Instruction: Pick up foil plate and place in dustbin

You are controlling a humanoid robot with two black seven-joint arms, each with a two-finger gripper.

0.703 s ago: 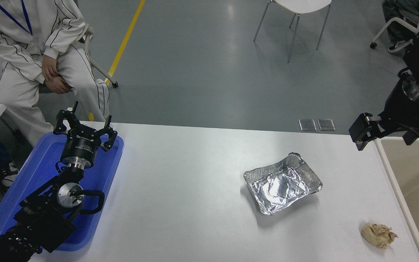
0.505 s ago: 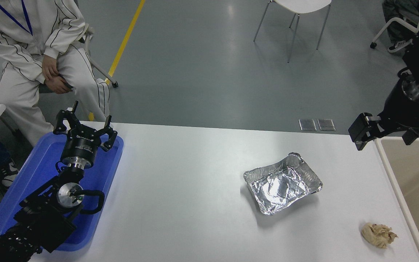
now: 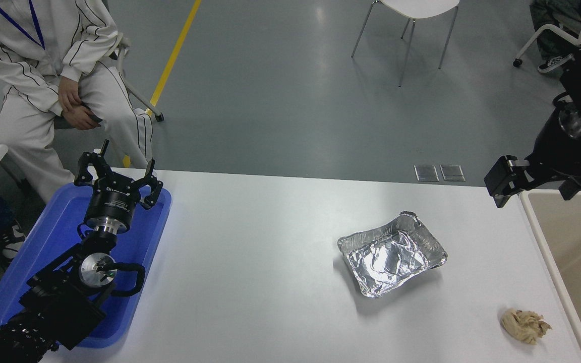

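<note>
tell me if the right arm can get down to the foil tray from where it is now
Probably yes. The foil tray lies alone on open table, with nothing over it or between it and the right gripper, which hangs up by the bin's far corner. The paper wad sits well off to the side.

A flat blue plastic tray (image 3: 139, 237) lies at the left end of the white bench (image 3: 260, 252), and a small crumpled beige paper wad (image 3: 525, 325) sits near the bench's right front corner. Beyond the far edge, a person in a white pinstriped suit (image 3: 43, 60) sits at upper left beside a yellow floor line (image 3: 174, 55). A white chair on thin metal legs (image 3: 411, 20) stands on the grey floor, with two small metal floor plates (image 3: 439, 173) just past the bench.
</note>
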